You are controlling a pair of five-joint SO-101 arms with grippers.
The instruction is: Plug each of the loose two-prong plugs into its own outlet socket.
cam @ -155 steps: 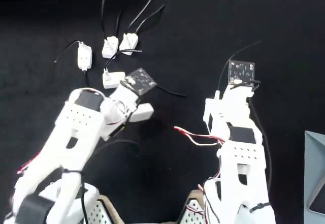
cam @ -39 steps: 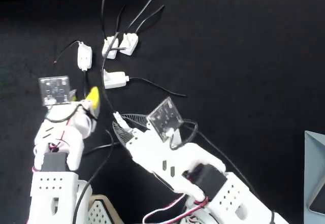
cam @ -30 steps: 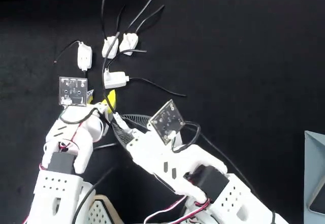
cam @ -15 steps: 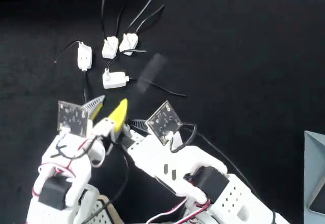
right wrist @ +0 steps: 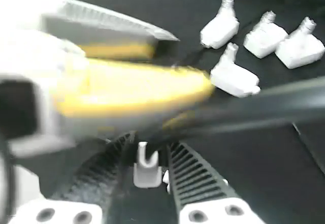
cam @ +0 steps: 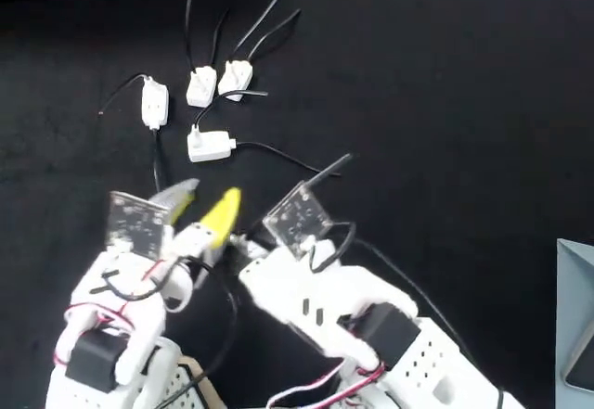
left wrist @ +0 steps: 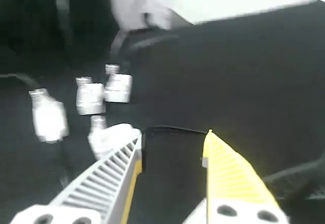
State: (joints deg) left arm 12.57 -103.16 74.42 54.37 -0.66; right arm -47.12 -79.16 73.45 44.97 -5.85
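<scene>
Black cloth covers the table [cam: 464,103], with a grey object [cam: 577,316] at its right edge. Both arms reach in from the near side: the left arm [cam: 111,335] and the right arm [cam: 353,316], close beside each other.

Four white outlet blocks [cam: 209,143] lie together on the far left part of the cloth, each trailing a black cord; one lies nearer the arms than the other three [left wrist: 89,96].

The left gripper [cam: 214,189] stands wide apart, one finger grey and one yellow, with nothing between them [left wrist: 173,138]; it is near the closest block and not touching it. The right gripper [right wrist: 150,150] sits just beside it, its black fingers closed on a small white plug [right wrist: 147,169]. The plug's cord [cam: 329,168] runs up and away from the arms.
</scene>
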